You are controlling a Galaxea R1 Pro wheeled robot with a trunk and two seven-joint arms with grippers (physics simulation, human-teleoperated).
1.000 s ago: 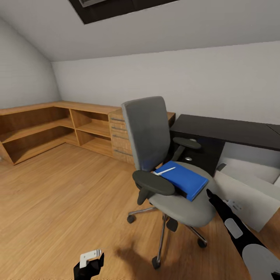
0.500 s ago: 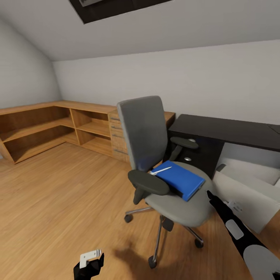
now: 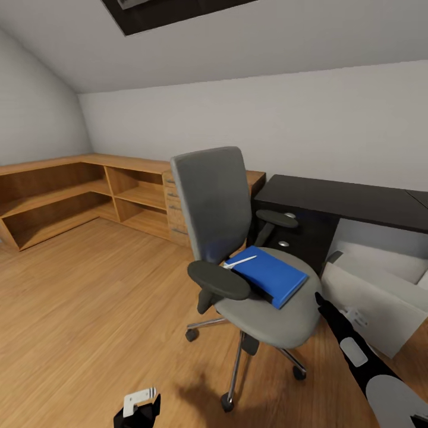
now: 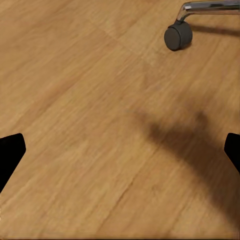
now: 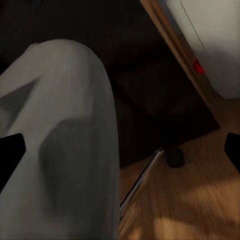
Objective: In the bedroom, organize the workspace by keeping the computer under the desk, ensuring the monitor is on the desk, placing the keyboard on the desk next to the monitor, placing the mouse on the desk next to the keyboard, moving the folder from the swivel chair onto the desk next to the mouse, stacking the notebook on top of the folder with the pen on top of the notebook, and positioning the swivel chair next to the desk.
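Sloped white walls and a warm wood floor (image 3: 89,297) frame the bedroom, with low wooden shelving (image 3: 65,196) along the far side and the glossy black desk (image 3: 351,199) off to my right. Most of the job looks undone to me: the desk top that I can see is bare, while the blue folder (image 3: 270,276) lies on the seat of the swivel chair (image 3: 238,238) with the pen (image 3: 241,261) resting on its left corner; a dark edge under the folder may be the notebook, but I cannot be sure. A light-grey box, likely the computer (image 3: 368,297), sits tilted on the floor beside the desk's drawer unit, not tucked under. My right gripper (image 3: 321,297) reaches toward the seat's front rim, just beside it; in the right wrist view its fingertips (image 5: 11,150) sit at the far edges, so its jaws stand wide apart and hold nothing. My left gripper (image 3: 141,405) hangs low over bare floor, jaws likewise spread and empty, a chair castor (image 4: 177,36) ahead. Room is generous to my left; on my right the chair, the grey box and the desk corner crowd close together, so I judge the folder lift needs care there.
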